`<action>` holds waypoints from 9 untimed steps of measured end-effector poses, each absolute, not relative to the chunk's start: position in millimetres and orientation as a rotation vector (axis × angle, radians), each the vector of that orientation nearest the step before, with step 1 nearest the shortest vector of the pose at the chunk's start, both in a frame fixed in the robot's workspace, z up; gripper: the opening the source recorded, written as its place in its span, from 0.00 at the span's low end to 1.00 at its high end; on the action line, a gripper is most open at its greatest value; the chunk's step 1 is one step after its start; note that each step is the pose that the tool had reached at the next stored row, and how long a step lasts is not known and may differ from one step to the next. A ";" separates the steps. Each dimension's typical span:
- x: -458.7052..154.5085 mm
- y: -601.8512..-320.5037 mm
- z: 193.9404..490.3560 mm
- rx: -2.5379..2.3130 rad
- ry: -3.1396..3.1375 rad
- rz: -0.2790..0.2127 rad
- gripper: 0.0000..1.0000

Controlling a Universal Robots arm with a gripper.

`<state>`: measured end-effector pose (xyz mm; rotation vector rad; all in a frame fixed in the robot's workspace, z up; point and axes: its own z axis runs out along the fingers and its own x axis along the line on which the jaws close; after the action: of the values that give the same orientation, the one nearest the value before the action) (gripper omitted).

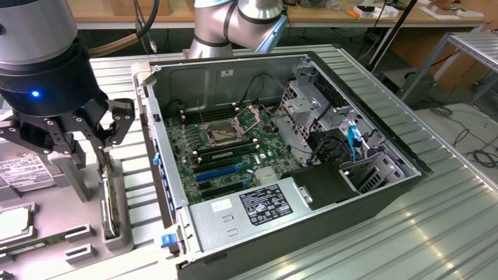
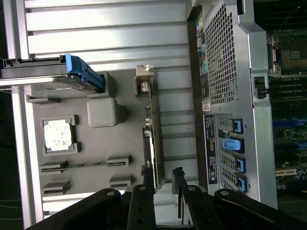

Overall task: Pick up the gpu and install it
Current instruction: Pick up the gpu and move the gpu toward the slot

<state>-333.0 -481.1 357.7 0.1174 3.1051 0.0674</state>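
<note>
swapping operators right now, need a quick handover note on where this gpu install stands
Gripper: open, at one end of the gpu, holding nothing.
Gpu: standing on edge in the grey holder, beside the open computer case.
Done: gripper lined up at the card, nothing more.
Left: gpu not yet lifted, not yet installed in the case.

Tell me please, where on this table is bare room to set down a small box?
The ribbed table is bare on the exterior view's right of the computer case, down to the near corner. Crowded: the grey tray on the case's other side, with a hard drive and the gpu, the tool above it.
</note>
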 end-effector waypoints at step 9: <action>-333.0 -481.1 357.7 0.117 3.105 0.067 0.42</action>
<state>-333.0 -481.1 357.7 0.1174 3.1051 0.0674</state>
